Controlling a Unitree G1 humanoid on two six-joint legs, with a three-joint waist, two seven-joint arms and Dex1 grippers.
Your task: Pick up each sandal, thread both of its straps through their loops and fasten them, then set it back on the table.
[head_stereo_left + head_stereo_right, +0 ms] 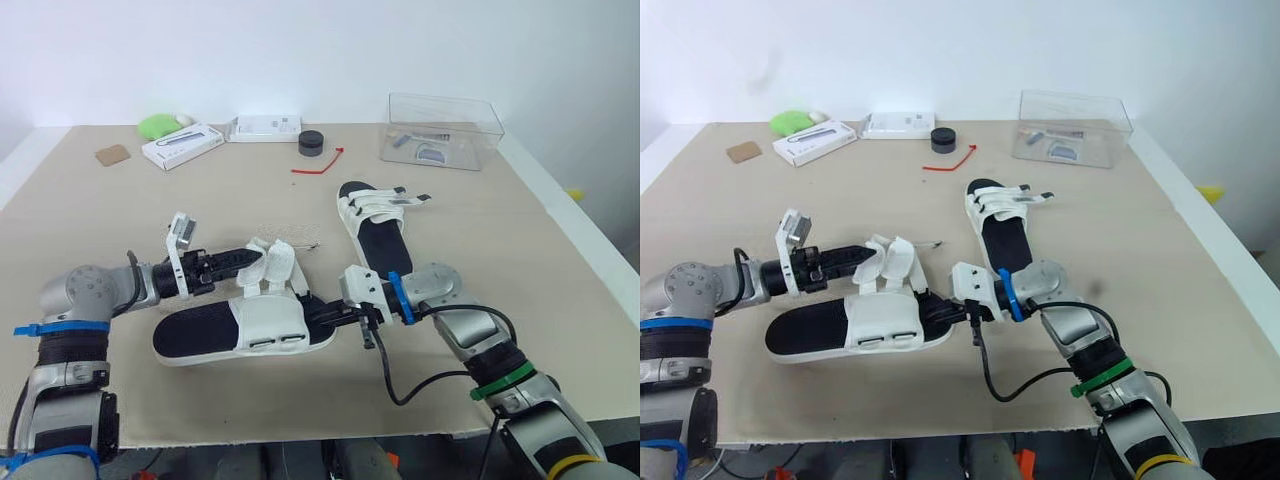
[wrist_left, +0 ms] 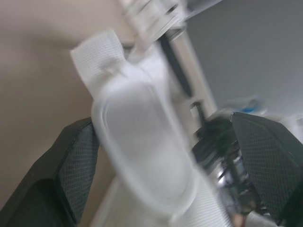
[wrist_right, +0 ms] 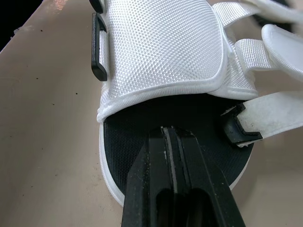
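Of 2, the nearer sandal [image 1: 245, 330] is lying flat on the table [image 1: 540, 260].
Left gripper [image 1: 250, 259] is straddling a raised strap [image 2: 142, 142], fingers spread; right gripper [image 3: 173, 135], fingers pressed together, is touching its black footbed.

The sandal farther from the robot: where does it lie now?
In the left eye view that sandal lies right of centre on the table, beyond the right claw, between it and the clear box.
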